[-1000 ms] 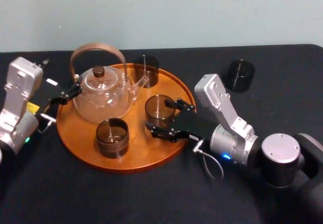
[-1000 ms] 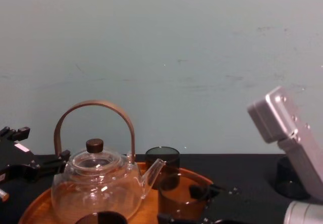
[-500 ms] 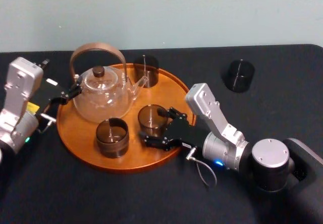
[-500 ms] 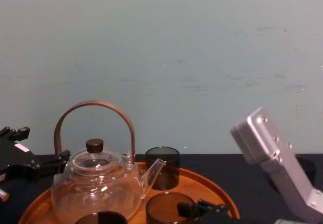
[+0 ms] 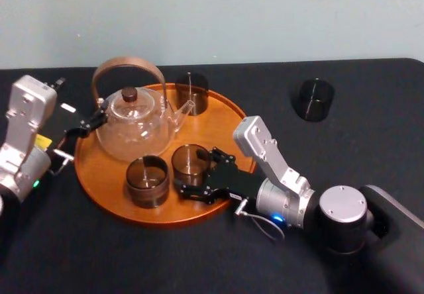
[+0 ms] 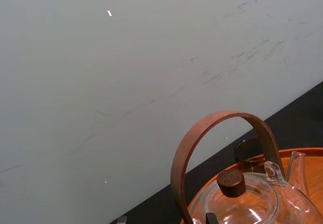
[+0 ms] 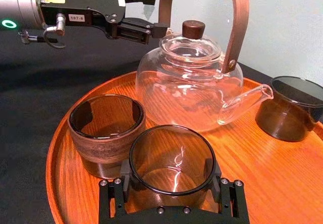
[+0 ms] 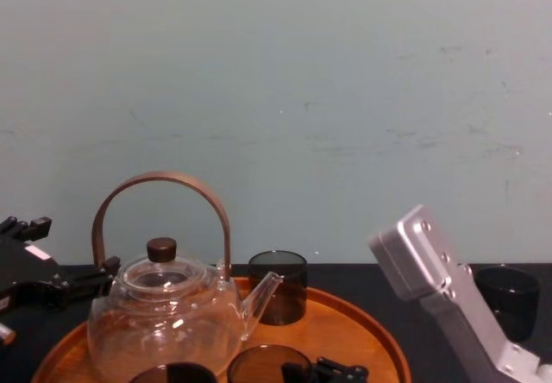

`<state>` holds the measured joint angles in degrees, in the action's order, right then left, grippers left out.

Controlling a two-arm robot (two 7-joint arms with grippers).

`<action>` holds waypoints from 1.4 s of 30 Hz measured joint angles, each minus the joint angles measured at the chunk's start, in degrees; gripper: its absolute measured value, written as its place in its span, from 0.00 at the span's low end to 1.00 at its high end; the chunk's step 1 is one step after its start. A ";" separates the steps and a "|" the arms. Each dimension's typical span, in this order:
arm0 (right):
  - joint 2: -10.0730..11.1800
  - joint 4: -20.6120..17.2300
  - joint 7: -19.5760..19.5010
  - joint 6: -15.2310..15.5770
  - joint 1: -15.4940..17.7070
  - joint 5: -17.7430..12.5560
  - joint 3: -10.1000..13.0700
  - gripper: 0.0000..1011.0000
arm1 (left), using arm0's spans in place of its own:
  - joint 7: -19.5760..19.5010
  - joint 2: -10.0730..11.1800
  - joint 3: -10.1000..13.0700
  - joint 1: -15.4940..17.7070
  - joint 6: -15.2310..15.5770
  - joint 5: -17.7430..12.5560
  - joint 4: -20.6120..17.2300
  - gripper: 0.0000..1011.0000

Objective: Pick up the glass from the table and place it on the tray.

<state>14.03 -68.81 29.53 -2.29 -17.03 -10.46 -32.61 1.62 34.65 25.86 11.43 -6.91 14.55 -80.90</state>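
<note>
Clear teapot (image 5: 132, 132) with arched wooden handle (image 5: 129, 61); dark cup (image 5: 314, 99) stands alone on black table (image 5: 371, 142).

Light soft and even, seemingly from overhead: the wall (image 8: 345, 98) is uniformly pale, no hot spots. The black table (image 5: 199, 261) swallows light; no cast shadows readable on it. On the tray (image 7: 282, 168), faint soft shadows sit close under the teapot (image 7: 189, 90). Small white glints on the teapot's belly, and a thin bright squiggle in the base of the glass (image 7: 171, 163). Silver right arm (image 5: 265, 151) carries a mild sheen on top; a blue indicator glows near its joint.
</note>
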 joint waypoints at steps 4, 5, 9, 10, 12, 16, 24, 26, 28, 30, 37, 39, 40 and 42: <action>-0.21 0.34 0.20 -0.05 -0.11 -0.14 -0.12 0.90 | 0.00 0.00 0.00 0.00 0.00 0.00 0.00 1.00; -0.21 0.37 0.26 -0.05 -0.11 -0.19 -0.13 0.90 | 0.00 0.00 0.00 0.00 0.00 0.00 0.00 1.00; -0.28 0.39 0.35 0.07 -0.07 -0.49 -0.11 0.90 | 0.00 0.00 0.00 0.00 0.00 0.00 0.00 1.00; -0.27 0.39 0.35 0.08 -0.07 -0.49 -0.11 0.90 | 0.00 0.00 0.00 0.00 0.00 0.00 0.00 1.00; -0.26 0.39 0.35 0.10 -0.07 -0.49 -0.11 0.90 | 0.00 0.00 0.00 0.00 0.00 0.00 0.00 1.00; -0.25 0.39 0.35 0.12 -0.06 -0.46 -0.12 0.90 | 0.00 0.00 0.00 0.00 0.00 0.00 0.00 1.00; -0.14 0.46 0.42 0.41 0.04 -0.25 -0.26 0.99 | 0.00 0.00 0.00 0.00 0.00 0.00 0.00 1.00; 0.04 0.20 0.61 0.40 0.21 -0.46 -0.19 0.99 | 0.00 0.00 0.00 0.00 0.00 0.00 0.00 1.00; 0.39 -0.30 0.80 0.42 0.52 -0.73 -0.12 0.99 | 0.00 0.00 0.00 0.00 0.00 0.00 0.00 1.00; 0.87 -1.16 0.88 0.68 0.93 -0.95 -0.05 0.99 | 0.00 0.00 0.00 0.00 0.00 0.00 0.00 1.00; 2.85 -4.83 0.74 1.44 2.85 -1.28 0.29 0.99 | 0.00 0.00 0.00 0.00 0.00 0.00 0.00 1.00; 3.45 -6.00 0.64 1.66 3.47 -1.43 0.47 0.99 | 0.00 0.00 0.00 0.00 0.00 0.00 0.00 1.00; 3.96 -6.88 0.51 1.83 4.03 -1.57 0.65 0.99 | 0.00 0.00 0.00 0.00 0.00 0.00 0.00 1.00; 5.20 -9.06 0.11 2.07 5.53 -1.93 1.18 0.99 | 0.00 0.00 0.00 0.00 0.00 0.00 0.00 1.00</action>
<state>19.23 -77.87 29.64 -0.22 -11.50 -12.39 -31.42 1.62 34.65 25.86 11.43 -6.91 14.55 -80.90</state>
